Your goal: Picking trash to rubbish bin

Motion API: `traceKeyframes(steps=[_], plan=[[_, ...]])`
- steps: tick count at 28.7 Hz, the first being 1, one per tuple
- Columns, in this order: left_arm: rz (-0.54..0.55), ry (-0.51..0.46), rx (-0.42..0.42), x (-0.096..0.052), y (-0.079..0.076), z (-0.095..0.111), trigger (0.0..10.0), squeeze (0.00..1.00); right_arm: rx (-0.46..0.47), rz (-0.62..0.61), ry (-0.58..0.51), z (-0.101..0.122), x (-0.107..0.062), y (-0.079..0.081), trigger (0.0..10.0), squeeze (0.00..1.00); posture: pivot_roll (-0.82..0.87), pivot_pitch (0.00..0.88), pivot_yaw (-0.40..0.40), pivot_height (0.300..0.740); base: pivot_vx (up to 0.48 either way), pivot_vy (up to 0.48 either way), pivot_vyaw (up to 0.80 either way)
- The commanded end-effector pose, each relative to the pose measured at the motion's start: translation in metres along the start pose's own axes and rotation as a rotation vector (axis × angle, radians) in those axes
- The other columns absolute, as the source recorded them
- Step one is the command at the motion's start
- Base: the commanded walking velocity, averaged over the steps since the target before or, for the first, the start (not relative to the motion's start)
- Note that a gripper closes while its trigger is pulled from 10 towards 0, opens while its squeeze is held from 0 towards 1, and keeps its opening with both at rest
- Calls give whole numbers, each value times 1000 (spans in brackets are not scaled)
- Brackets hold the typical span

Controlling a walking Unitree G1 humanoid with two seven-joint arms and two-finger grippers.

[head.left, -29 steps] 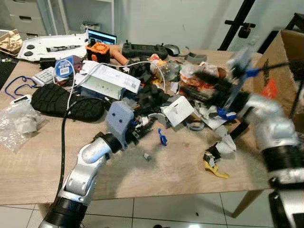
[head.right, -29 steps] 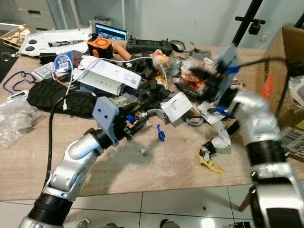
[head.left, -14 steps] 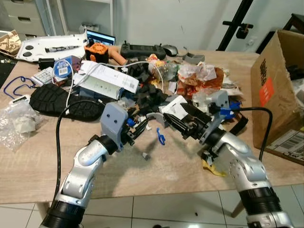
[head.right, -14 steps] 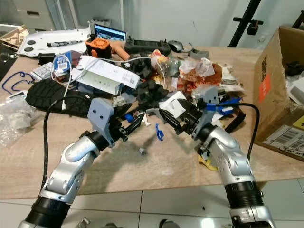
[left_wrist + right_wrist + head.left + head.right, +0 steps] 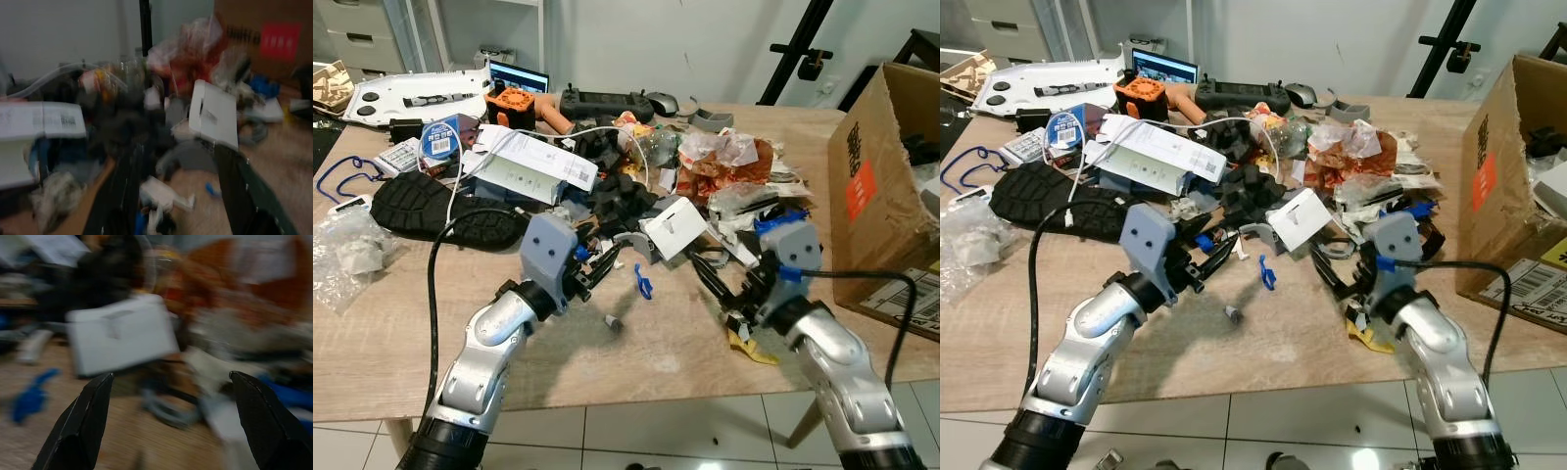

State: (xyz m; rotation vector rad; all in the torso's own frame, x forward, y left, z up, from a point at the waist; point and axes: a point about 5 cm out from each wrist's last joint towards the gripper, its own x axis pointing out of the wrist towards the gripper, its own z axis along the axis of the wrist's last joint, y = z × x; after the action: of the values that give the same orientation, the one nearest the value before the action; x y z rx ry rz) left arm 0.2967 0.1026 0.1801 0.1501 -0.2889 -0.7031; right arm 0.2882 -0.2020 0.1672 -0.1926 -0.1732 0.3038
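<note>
Both wrist views motion-blurred; labels unreadable. Cardboard box [image 5: 886,186] cut by right edge, contents mostly hidden. Clear plastic bag [image 5: 347,257] cut at left edge. Trash pile [image 5: 685,186] overlaps, lower items hidden. Small grey bit [image 5: 611,321] on desk [image 5: 391,343] too small to identify. Left tool [image 5: 602,262] fingertips lost against clutter.

— What colours are showing around the brown cardboard box [image 5: 876,176]?
— An orange patch is showing on its side; beside it a white card [image 5: 673,227], a blue clip [image 5: 645,285], a yellow scrap [image 5: 751,346].
</note>
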Motion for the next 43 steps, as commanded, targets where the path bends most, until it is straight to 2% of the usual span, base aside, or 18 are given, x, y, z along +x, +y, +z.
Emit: traceKeyframes(steps=[1,2,5,7,12,14,15,17,18,19,21,23,25,31,38,41,43], plan=[[-13,6,-16,-3,-7,-2,10000,0,-61,-143,-37,-1,-19,-13,10000,0,-18,180,-117,740,0,0,0],[-13,6,-16,-3,-7,-2,10000,0,-61,-143,-37,-1,-19,-13,10000,0,-18,180,-117,740,0,0,0],[-17,6,-20,-3,-10,-2,10000,0,-87,-230,-64,-1,-34,-16,10000,0,-22,174,-125,740,0,0,0],[-16,6,-23,-3,-11,-2,10000,0,-120,-214,-37,-5,-40,-10,10000,0,-25,172,-127,740,0,0,0],[-15,6,-25,-3,-12,-2,10000,0,-114,-210,-22,-9,-42,-7,10000,0,-26,171,-128,740,0,0,0],[-61,-22,-61,-5,-19,1,10000,0,111,-199,81,-31,-48,6,10000,0,-26,165,-131,740,0,0,0],[-61,-22,-61,-5,-19,1,10000,0,111,-199,81,-31,-48,6,10000,0,-26,165,-131,740,0,0,0],[-170,-73,-119,-6,-31,9,10000,0,283,-233,133,-43,-49,10,10000,0,-24,162,-134,740,0,0,0],[-170,-73,-119,-6,-31,9,10000,0,283,-233,133,-43,-49,10,10000,0,-24,162,-134,740,0,0,0],[-215,-80,-136,-7,-37,11,10000,0,305,-250,147,-46,-48,10,10000,0,-24,162,-134,740,0,0,0],[-215,-80,-136,-7,-37,11,10000,0,305,-250,147,-46,-48,10,10000,0,-24,162,-134,740,0,0,0],[-269,-67,-138,-9,-44,9,10000,0,332,-264,170,-50,-44,7,10000,0,-27,151,-133,740,0,0,0],[-269,-67,-138,-9,-44,9,10000,0,332,-264,170,-50,-44,7,10000,0,-27,151,-133,740,0,0,0],[-276,-62,-130,-7,-46,8,10000,0,357,-264,166,-50,-30,2,10000,0,-25,133,-137,740,0,0,0],[-277,-51,-120,-10,-45,7,10000,0,380,-265,286,-63,-30,6,10000,0,-20,117,-145,740,0,0,0],[-280,-46,-116,-11,-45,6,10000,0,414,-280,375,-75,-30,7,10000,0,-19,104,-146,740,0,0,0],[-280,-46,-115,-10,-45,6,10000,0,420,-280,377,-75,-29,7,10000,0,-19,104,-146,740,0,0,0]])
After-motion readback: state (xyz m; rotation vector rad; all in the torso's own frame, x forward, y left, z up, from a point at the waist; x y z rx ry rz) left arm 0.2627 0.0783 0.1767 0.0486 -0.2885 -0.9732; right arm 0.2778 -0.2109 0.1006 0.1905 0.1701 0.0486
